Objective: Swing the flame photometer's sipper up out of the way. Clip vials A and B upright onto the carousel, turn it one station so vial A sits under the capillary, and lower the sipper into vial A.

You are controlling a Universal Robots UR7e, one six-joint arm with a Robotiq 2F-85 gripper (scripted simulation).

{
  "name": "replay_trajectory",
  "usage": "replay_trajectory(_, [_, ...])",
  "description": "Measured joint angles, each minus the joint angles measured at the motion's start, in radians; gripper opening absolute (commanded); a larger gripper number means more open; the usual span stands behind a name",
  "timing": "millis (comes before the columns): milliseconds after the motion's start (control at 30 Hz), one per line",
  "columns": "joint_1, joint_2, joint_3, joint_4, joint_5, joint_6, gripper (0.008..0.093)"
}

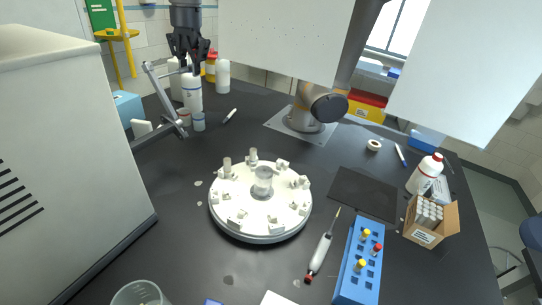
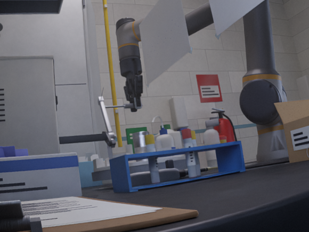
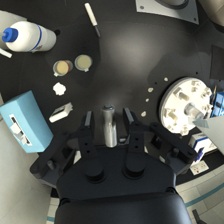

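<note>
Two vials (image 1: 227, 166) (image 1: 253, 155) stand upright in clips on the far left rim of the white carousel (image 1: 260, 199). The sipper arm (image 1: 161, 99) is swung up, leaning away from the carousel, pivoted on a dark rod from the photometer (image 1: 57, 151). Its metal handle (image 3: 109, 128) sticks out sideways from the arm's top. My gripper (image 1: 188, 64) (image 2: 134, 106) (image 3: 108, 117) is open, straddling the handle's end and holding nothing.
The robot base (image 1: 309, 110) stands behind the carousel. A wash bottle (image 1: 191, 93) and two small cups (image 1: 191, 119) sit under my gripper. A blue rack (image 1: 360, 261), a pipette (image 1: 320, 252), a dark mat (image 1: 364, 193) and a carton (image 1: 430, 219) lie to the right.
</note>
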Motion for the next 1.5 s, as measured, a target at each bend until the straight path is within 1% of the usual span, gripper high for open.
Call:
replay_trajectory(200, [0.000, 0.000, 0.000, 0.000, 0.000, 0.000, 0.0475])
replay_trajectory(867, [0.000, 0.000, 0.000, 0.000, 0.000, 0.000, 0.0080])
replay_trajectory(1500, [0.000, 0.000, 0.000, 0.000, 0.000, 0.001, 0.0080])
